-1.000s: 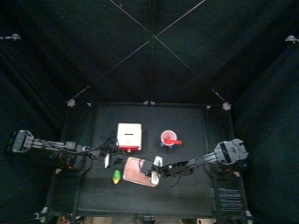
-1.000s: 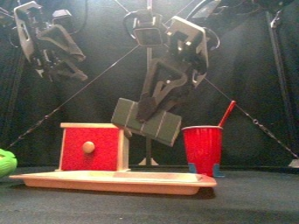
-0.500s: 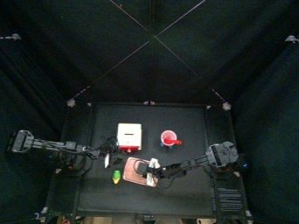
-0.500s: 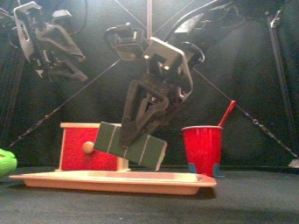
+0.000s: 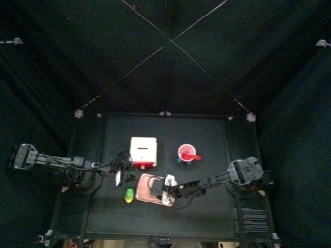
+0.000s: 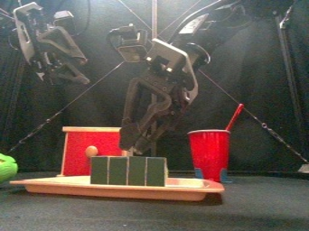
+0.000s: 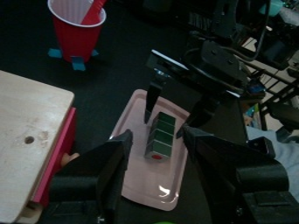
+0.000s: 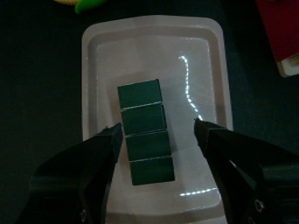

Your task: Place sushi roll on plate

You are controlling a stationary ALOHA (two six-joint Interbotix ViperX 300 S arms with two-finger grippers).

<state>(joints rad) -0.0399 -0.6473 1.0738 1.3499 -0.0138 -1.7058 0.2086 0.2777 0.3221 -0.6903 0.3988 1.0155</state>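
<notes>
Low in the middle of the front view, the sushi roll (image 6: 128, 170), a row of dark green blocks, lies flat on the plate (image 6: 182, 188), a pinkish-red tray that spans the bottom of the frame. Directly above it hangs the right gripper (image 6: 143, 143), its jaws spread apart with one on either side of the roll and neither touching it. The right wrist view confirms this: the roll (image 8: 145, 131) sits lengthwise at the centre of the plate (image 8: 96, 61), with a clear strip of plate showing between it and the right-hand jaw of the gripper (image 8: 155, 140). From above, the plate (image 5: 153, 197) lies in the lower middle of the frame, near the table's front edge, and the right arm reaches in from the lower right. Behind the plate in the front view stand a white-and-red box (image 6: 87, 152) at left and a red cup (image 6: 209, 153) at right. A green object (image 6: 7, 168) peeks in at the lower left edge. In the upper left of the front view the left gripper (image 6: 49, 47) hangs raised, well away from the plate; its wrist view shows its jaws standing apart with nothing between them.
</notes>
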